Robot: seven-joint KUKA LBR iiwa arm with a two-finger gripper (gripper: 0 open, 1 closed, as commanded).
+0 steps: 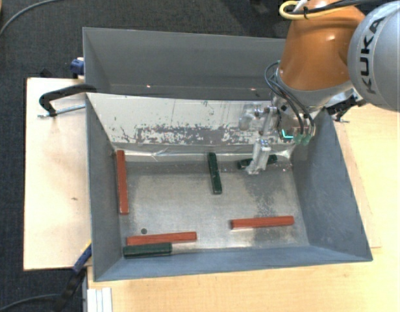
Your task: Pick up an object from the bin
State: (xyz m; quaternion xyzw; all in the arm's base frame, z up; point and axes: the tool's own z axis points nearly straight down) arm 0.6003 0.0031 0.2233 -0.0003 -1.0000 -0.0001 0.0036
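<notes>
One dark green bar (215,173) lies lengthwise front-to-back, left of fingers (260,164); their spread unclear.

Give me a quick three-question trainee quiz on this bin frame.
1. Which of these lies nearest the end effector?
A. the dark green rectangular bar mid-bin
B. the red rectangular bar along the left wall
C. the red rectangular bar at the near right
2. True or false: the red rectangular bar at the near left has a short dark green bar alongside it.
3. How many red bars lie in the grey metal bin?

Key: 1 A; 2 true; 3 three.
</notes>
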